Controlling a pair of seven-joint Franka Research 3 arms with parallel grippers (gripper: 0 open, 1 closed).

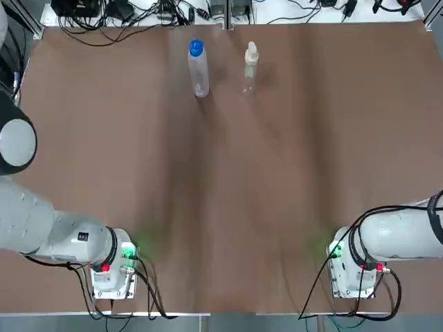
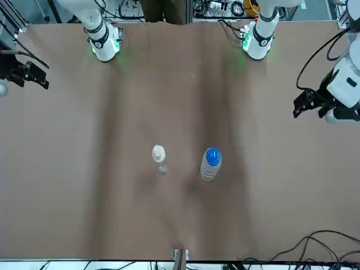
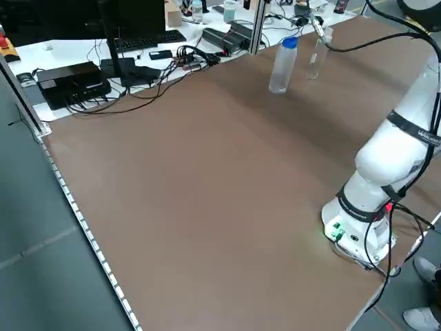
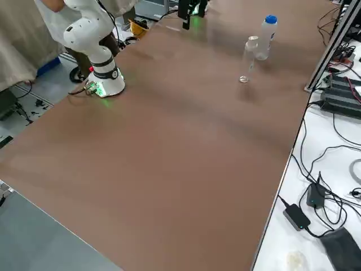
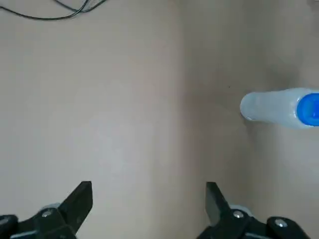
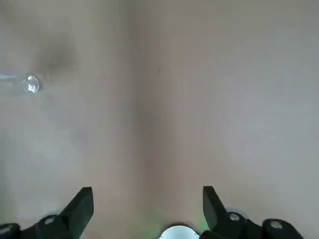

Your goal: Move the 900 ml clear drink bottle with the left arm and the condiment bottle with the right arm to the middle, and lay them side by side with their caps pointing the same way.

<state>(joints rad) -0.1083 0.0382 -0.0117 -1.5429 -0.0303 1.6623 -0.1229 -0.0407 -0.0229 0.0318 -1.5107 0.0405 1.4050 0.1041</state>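
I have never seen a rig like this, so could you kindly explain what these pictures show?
Two robot arms sit at a brown table. One picture looks down from overhead, one faces the robot, two look from the sides, and two come from cameras on the wrists. A clear drink bottle with a blue cap and a slimmer condiment bottle stand upright near the far edge, apart. The left gripper and right gripper are open, holding nothing, back from the bottles.

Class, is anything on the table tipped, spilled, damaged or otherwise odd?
Nothing stands out. The clear drink bottle with a blue cap and the clear condiment bottle with a pale nozzle both stand upright, apart, near the far edge of the brown table; no spill shows. The left gripper and right gripper hang open at its sides.
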